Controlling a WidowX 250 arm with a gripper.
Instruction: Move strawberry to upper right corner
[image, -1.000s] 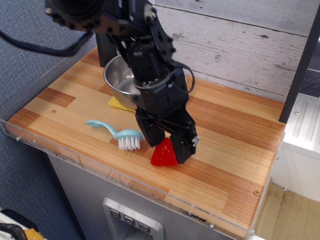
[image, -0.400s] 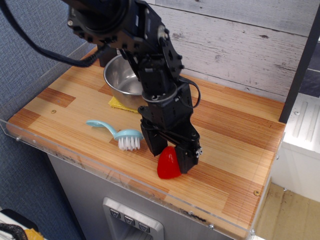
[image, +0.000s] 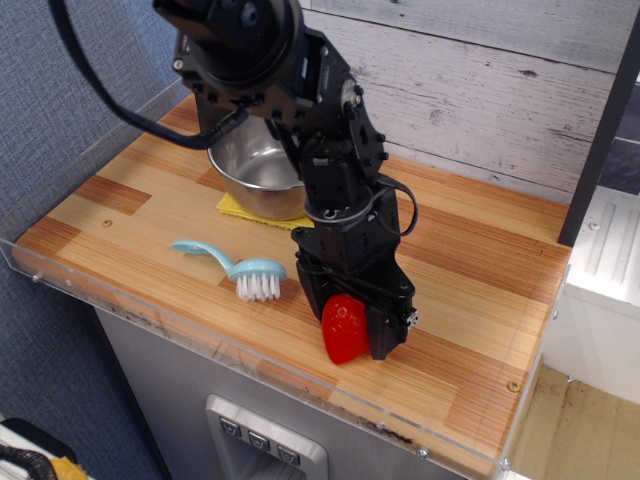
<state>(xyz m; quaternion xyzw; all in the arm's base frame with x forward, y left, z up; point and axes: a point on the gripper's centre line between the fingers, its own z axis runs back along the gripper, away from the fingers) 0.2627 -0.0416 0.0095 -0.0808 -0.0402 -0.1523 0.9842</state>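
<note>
Since the earlier frames, the black robot arm's jaws (image: 352, 328) had shifted a little to the right and toward the front edge, carrying the glossy red plastic toy strawberry (image: 343, 328) along; the fruit had also turned, so that its rounded side now faced the camera. Those jaws were clenched on the strawberry, one black finger (image: 385, 330) pressed against its right side and the other mostly hidden behind it. The strawberry sat low over the striped light-and-reddish-brown wooden bench (image: 470, 300), near the front acrylic edge; whether it touched the wood could not be told. It was well apart from the upper right corner (image: 540, 225), where the bench met the whitewashed plank wall (image: 480, 90) and the black post (image: 600, 140). A light blue toothbrush (image: 235, 264) lay just left of the jaws, bristles facing the front. Behind the arm, a shiny steel bowl (image: 250, 170) rested on a yellow cloth (image: 238, 208).
</note>
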